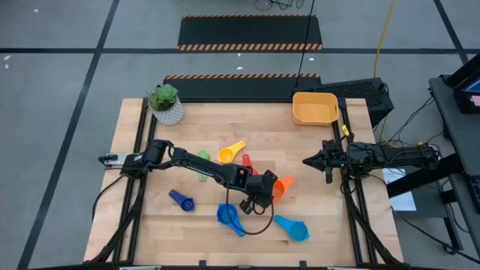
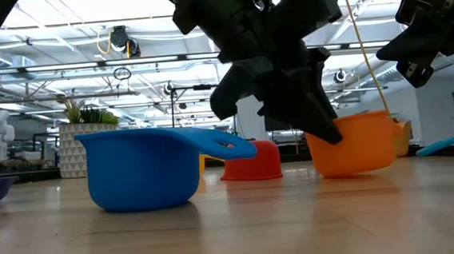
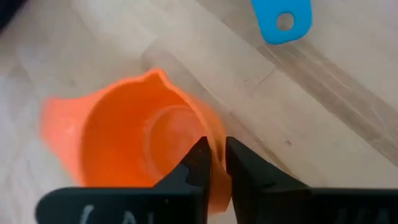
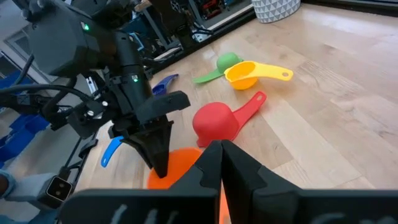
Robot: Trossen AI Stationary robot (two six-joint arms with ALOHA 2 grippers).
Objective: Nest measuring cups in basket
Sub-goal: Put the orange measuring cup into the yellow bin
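The orange measuring cup (image 1: 281, 186) stands open side up at the table's middle, and my left gripper (image 3: 216, 152) is shut on it. Loose around it are the red (image 1: 251, 166), yellow (image 1: 231, 152), green (image 1: 203, 178), dark blue (image 1: 181, 199), blue (image 1: 229, 216) and light blue (image 1: 294, 227) cups. The yellow-orange basket (image 1: 315, 109) sits at the far right corner. My right gripper (image 1: 311, 160) waits shut above the table's right side and holds nothing. My left gripper pinches the orange cup's rim wall (image 3: 219, 140), one finger (image 3: 198, 163) inside the bowl and the other (image 3: 241, 165) outside it. The fingers slant down from the table's left. The cup's bottom (image 2: 356, 168) rests on the table.
A white pot with a green plant (image 1: 166, 105) stands at the far left corner. The red cup (image 4: 216, 121) lies upside down just beyond the orange one. Bare wood lies between the cups and the basket.
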